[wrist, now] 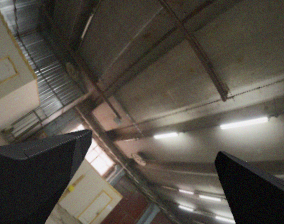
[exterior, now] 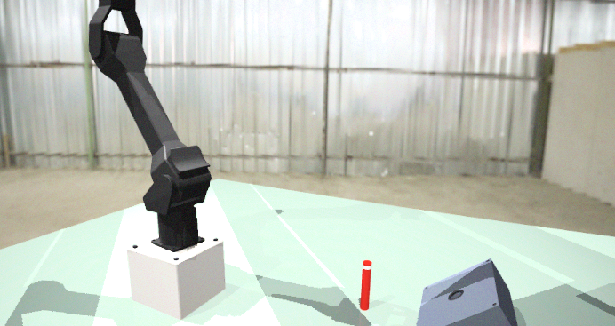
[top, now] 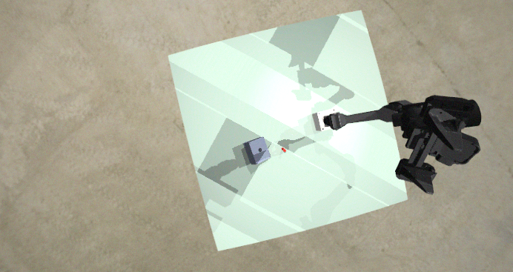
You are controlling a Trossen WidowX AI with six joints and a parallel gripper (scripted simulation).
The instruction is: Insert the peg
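Observation:
A red round peg with a white band near its top stands upright on the table. A blue-grey block with a sloped panel stands beside it, on the side away from the robot base. Its face has one dark round hole. My gripper is open and empty in the wrist view, its two black fingers wide apart. The arm is raised and folded back, far from the peg and block. The gripper is out of frame in the exterior view.
The pale green table carries the white base block that bears the arm. In the top view the upper arm overhangs the table's right edge. The wrist view shows ceiling beams and lamps. Arm shadows cross the table.

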